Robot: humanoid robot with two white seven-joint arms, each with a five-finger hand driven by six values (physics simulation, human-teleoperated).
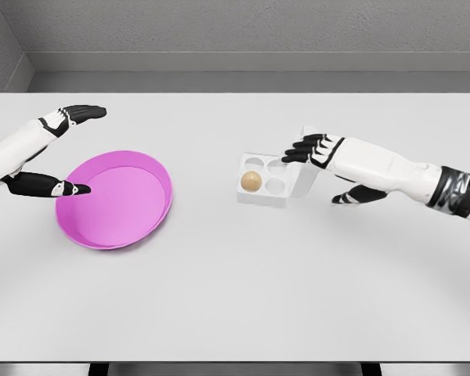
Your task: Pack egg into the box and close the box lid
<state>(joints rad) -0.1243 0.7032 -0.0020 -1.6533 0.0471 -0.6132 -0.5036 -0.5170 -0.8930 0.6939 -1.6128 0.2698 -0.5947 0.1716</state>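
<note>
A white egg box (268, 189) lies right of the table's middle, with a tan egg (251, 182) in its front left cup. Its lid (305, 177) stands raised at the right side. My right hand (309, 150) reaches in from the right, its black fingers (299, 148) lying over the top of the lid, the thumb (352, 196) hanging apart below; the fingers hold nothing. My left hand (72, 149) hovers at the left edge of the pink bowl, fingers spread and empty.
A shallow pink bowl (160, 174) sits left of the middle, with nothing in it. The white table (235, 298) ends at a front edge near the picture's bottom, and a grey wall rises behind it.
</note>
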